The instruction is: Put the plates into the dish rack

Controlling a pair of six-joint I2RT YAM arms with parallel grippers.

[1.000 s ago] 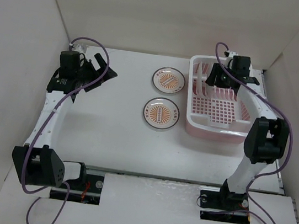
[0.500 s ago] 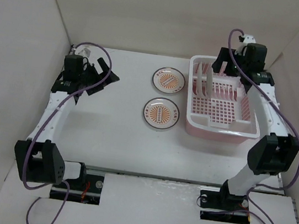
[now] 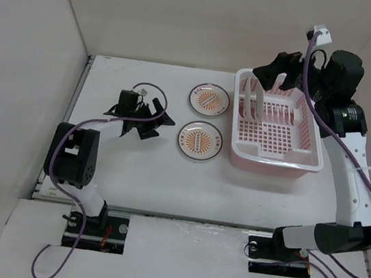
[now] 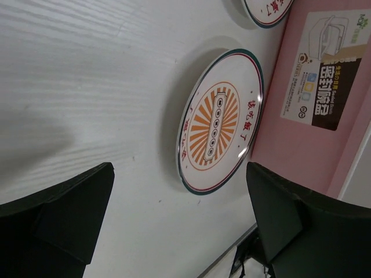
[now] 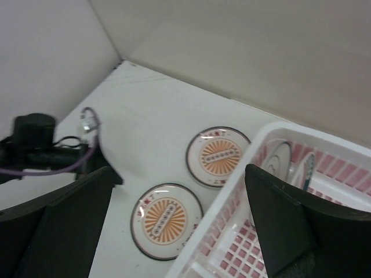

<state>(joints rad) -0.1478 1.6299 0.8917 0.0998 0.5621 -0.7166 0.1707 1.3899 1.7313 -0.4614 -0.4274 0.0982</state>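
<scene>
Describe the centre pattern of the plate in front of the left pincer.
Orange sunburst on the plate; clearest in the left wrist view.

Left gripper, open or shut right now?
Open: the left gripper has its fingers wide apart, holding nothing; a plate lies flat on the table beyond.

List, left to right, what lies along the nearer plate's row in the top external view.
Black left gripper, white round plate with orange sunburst centre, pink plastic dish rack with white rim.
</scene>
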